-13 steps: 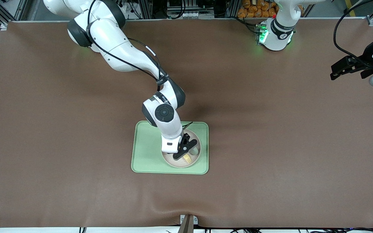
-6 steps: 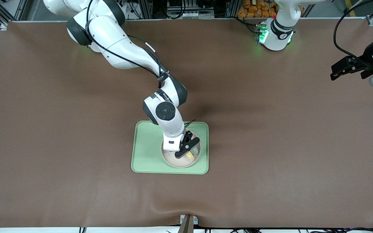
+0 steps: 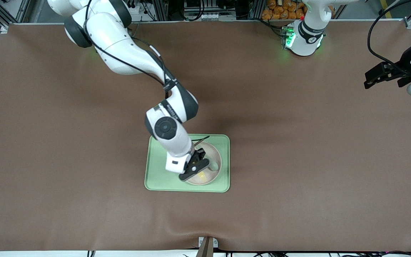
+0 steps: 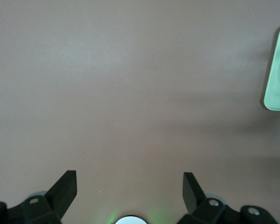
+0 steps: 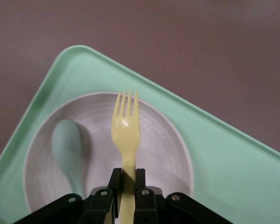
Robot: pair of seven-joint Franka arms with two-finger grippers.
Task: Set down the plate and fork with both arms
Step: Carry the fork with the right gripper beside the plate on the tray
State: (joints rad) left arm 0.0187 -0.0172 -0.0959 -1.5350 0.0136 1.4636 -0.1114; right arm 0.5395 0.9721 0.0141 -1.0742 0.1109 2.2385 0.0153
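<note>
Starting at the camera end: the brown tabletop is bare until you get to the light-green tray, which sits roughly mid-table, a bit toward the right arm's end. On the tray, in the half toward the left arm's end, is the pale beige-pink plate. There's a pale grey-green spoon lying in the plate, bowl end visible (its handle runs under the gripper in the right wrist view, so can't see the rest)

The right gripper is over the plate, at the plate's edge toward the right arm's end. Its jaws are clamped tight on the handle of the pale yellow fork. In the right wrist view the fork sticks straight out from between the jaws, tines pointing away from the gripper, just beside the spoon and over the middle of the plate. I can't tell whether the tines are touching the plate surface or hovering just above it. In the front view only a sliver of yellow shows under the black fingers

The right arm comes in from its base at the top of the front view and bends down over the tray

Farther back and way off at the left arm's end of the tabletop, the left gripper is waiting up in the air, well apart from the tray. Its jaws are spread wide with nothing between them; the left wrist view just shows the two fingertips over plain brown tabletop, with a corner of the tray at the frame's edge
</note>
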